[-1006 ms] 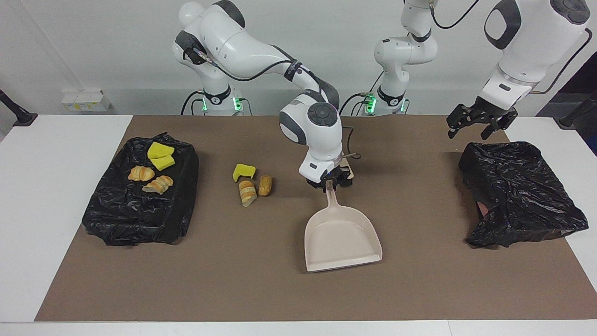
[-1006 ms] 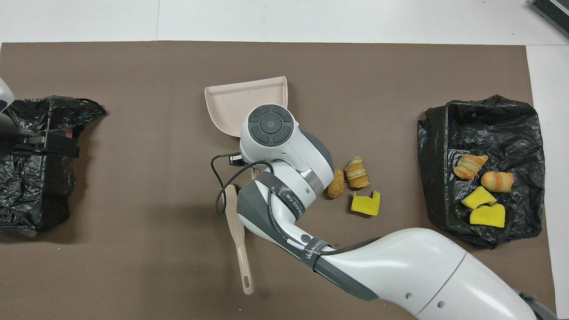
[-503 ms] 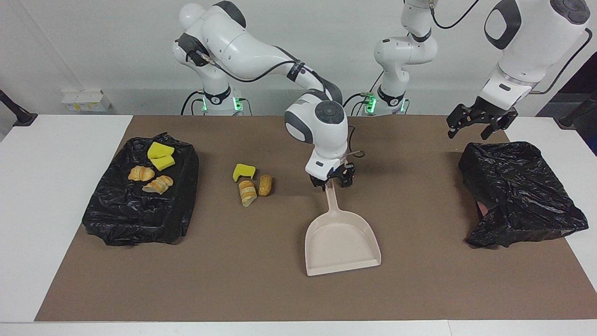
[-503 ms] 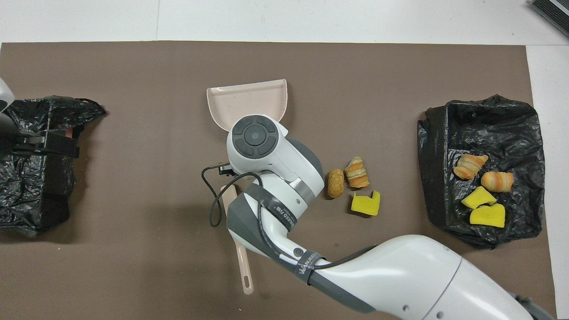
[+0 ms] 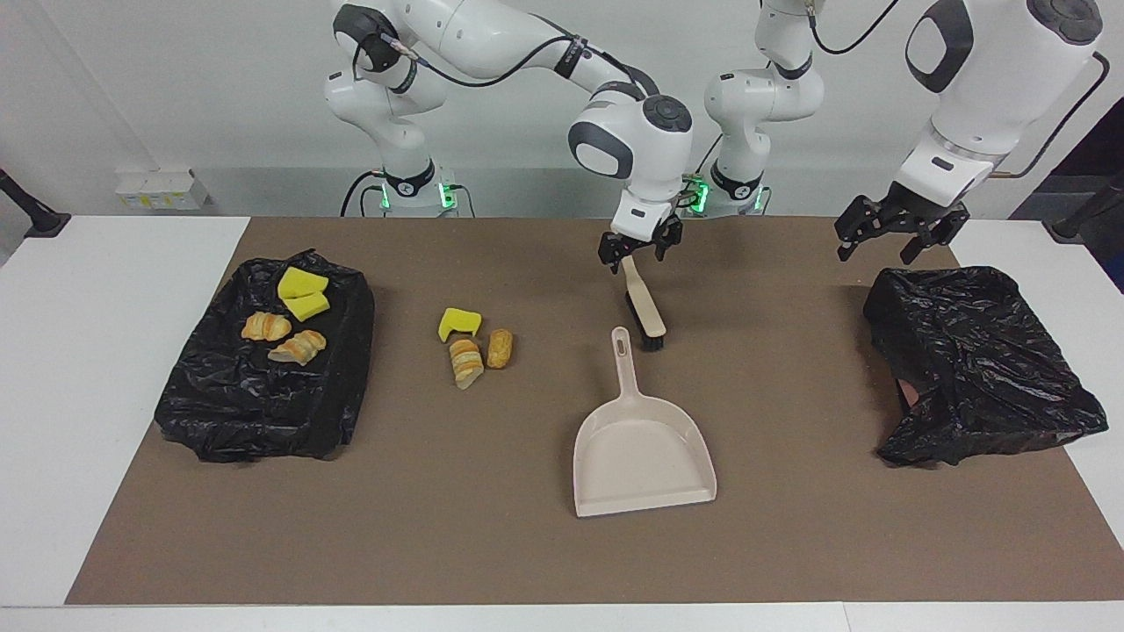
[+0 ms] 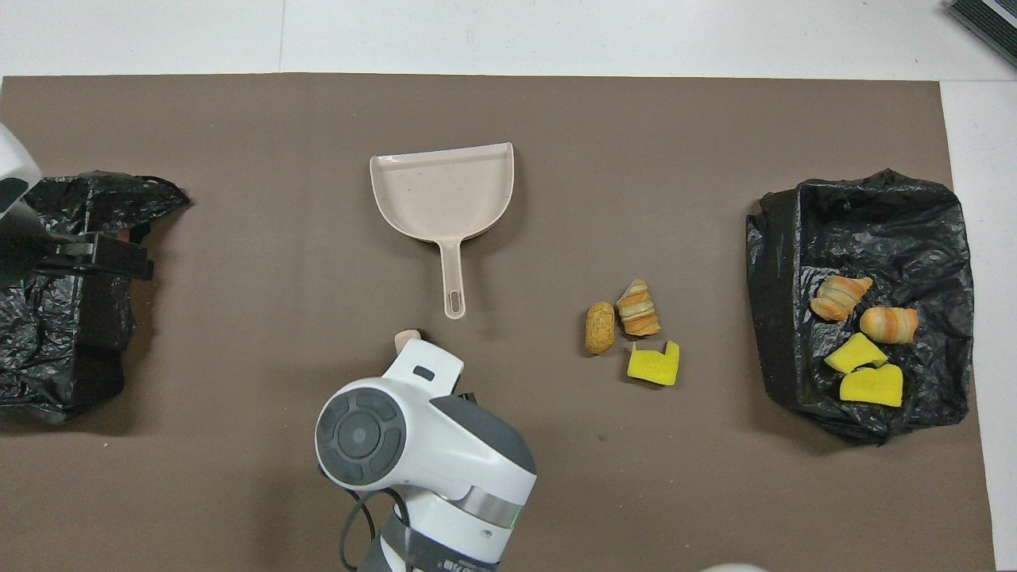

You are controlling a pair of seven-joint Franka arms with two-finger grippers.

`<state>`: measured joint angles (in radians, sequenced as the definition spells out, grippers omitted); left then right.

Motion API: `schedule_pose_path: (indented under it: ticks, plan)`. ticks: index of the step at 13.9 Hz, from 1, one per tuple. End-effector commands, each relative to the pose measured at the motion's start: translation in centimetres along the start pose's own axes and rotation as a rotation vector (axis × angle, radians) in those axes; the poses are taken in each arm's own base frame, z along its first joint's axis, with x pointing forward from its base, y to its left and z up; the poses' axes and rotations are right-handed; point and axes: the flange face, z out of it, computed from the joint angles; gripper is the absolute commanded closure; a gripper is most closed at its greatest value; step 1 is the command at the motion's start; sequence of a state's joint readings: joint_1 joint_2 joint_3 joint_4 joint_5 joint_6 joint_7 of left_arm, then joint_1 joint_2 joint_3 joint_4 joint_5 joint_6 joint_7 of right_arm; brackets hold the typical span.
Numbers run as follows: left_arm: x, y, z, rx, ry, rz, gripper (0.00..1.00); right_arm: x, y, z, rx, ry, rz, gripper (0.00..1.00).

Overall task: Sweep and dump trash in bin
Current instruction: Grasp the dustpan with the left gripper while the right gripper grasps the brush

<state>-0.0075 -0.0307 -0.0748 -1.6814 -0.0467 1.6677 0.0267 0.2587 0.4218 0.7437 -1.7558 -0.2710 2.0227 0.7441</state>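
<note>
Your right gripper (image 5: 638, 250) has let go of the dustpan (image 5: 642, 452) handle and climbed away from it; a second ago it was clamped low on that handle, and now it hangs with its fingers spread and nothing between them, up over the handle end of the brush (image 5: 644, 309). The dustpan lies flat on the brown mat (image 5: 492, 527) on its own, its handle pointing toward the robots and its mouth facing away from them. That reads as the pan being parked, and the hand looks to be changing tools: the brush sits directly below the open fingers, bristle end toward the dustpan handle, so a straight descent would probably put you on it.

The loose trash (image 5: 474, 347), a yellow sponge chunk and two bread bits in a tight cluster, lies on the mat well off to the side of your right gripper, toward the right arm's end of the table and lower than the raised hand. It is also apart from the dustpan, beside the pan's handle rather than at its mouth, so nothing is lined up for a sweep yet. More sponge and bread pieces already rest on the black-lined bin (image 5: 219, 412) past that cluster.

Your left gripper (image 5: 898, 230) waits, fingers open and empty, above the second black bag (image 5: 975, 369) at its own end of the table.
</note>
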Motion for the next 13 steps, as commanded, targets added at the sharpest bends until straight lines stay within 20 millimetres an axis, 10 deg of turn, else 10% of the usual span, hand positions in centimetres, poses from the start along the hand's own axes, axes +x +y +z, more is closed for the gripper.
schedule_pose_path:
  ticks: [1, 5, 6, 10, 13]
  plan:
    - [1.4, 5.6, 2.1, -0.004, 0.026, -0.001, 0.0, -3.8, 0.7, 3.2, 0.032, 0.036, 0.004, 0.0]
    - [3.7, 13.1, 7.9, -0.024, 0.033, 0.015, 0.0, -5.4, 0.6, 4.6, 0.02, 0.033, -0.024, 0.03]
    - [3.9, 15.4, 9.4, -0.022, 0.028, 0.036, 0.0, -5.3, 0.7, 4.6, 0.02, 0.033, -0.024, 0.25]
    - [4.7, 22.9, 16.1, -0.002, 0.047, 0.007, 0.0, -5.0, 0.4, 4.3, 0.037, 0.045, -0.024, 0.32]
    - [4.5, 27.1, 20.0, -0.013, 0.056, 0.029, 0.0, -5.0, 0.4, 4.3, 0.038, 0.046, -0.028, 0.88]
